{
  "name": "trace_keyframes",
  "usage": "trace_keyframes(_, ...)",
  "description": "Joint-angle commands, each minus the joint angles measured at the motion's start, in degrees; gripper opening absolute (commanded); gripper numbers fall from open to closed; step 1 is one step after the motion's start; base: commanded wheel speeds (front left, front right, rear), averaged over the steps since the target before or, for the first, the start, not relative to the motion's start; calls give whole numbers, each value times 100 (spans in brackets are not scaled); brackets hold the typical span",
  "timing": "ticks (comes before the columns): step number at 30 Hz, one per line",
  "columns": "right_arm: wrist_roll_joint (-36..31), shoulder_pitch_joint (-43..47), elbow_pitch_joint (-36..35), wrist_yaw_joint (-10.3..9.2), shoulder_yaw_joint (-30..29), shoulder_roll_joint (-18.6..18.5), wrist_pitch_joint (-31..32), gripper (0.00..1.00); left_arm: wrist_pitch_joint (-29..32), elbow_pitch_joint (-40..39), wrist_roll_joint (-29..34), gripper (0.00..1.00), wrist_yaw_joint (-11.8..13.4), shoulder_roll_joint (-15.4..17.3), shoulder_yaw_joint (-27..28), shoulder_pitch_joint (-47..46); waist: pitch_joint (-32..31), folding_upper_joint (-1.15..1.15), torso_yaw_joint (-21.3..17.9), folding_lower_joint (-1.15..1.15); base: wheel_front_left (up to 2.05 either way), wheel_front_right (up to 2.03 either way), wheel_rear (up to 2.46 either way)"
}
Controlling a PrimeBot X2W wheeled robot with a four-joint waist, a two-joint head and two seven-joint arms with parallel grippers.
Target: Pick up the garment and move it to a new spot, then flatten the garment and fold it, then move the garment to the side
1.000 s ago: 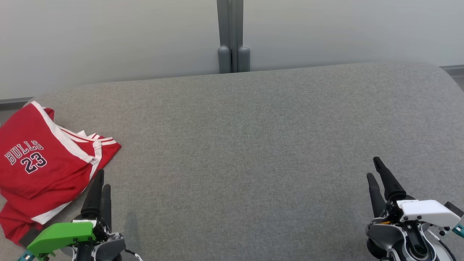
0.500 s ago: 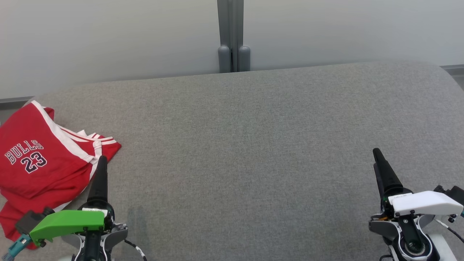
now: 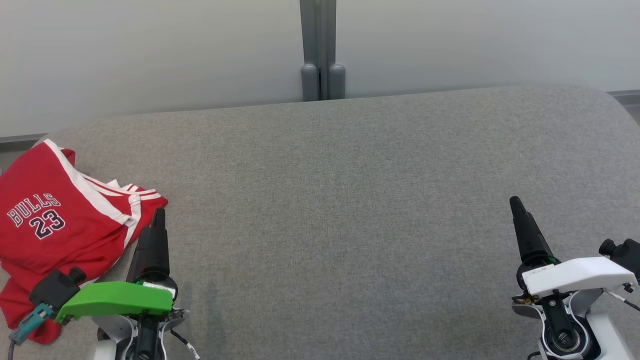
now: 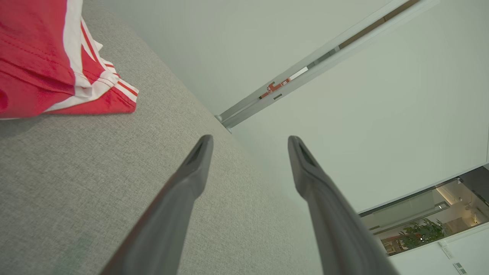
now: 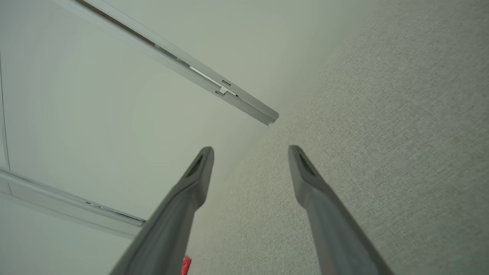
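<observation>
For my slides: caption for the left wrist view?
Open left claw near the red jersey lying on grey upholstery.

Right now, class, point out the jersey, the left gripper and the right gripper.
jersey (image 3: 70, 245): head view, red cloth below the number.
left gripper (image 4: 250, 140): left wrist view, midway between its open fingertips.
right gripper (image 5: 250, 149): right wrist view, midway between its open fingertips.

Crumpled red jersey (image 3: 55, 225) with white trim, at the surface's left edge.
</observation>
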Motion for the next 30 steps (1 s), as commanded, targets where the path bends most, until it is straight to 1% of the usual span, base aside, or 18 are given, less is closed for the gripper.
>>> trace_keyframes(1, -256, -126, -117, 14, 26, -77, -62, 100, -64, -56, 275, 100, -40, 79, -34, -220, -2, 0, 0, 0, 0, 0, 0)
trace_keyframes(13, -1280, -108, -226, 15, 109, -134, -203, 100, -299, 42, 1404, 100, -51, 118, -220, -309, -8, 0, 7, 0, 0, 0, 0)
trace_keyframes(30, -2511, -118, -329, 16, 261, -170, -318, 100, -587, 359, 2588, 100, 5, 167, -330, -396, -10, 0, -5, 0, 0, 0, 0)
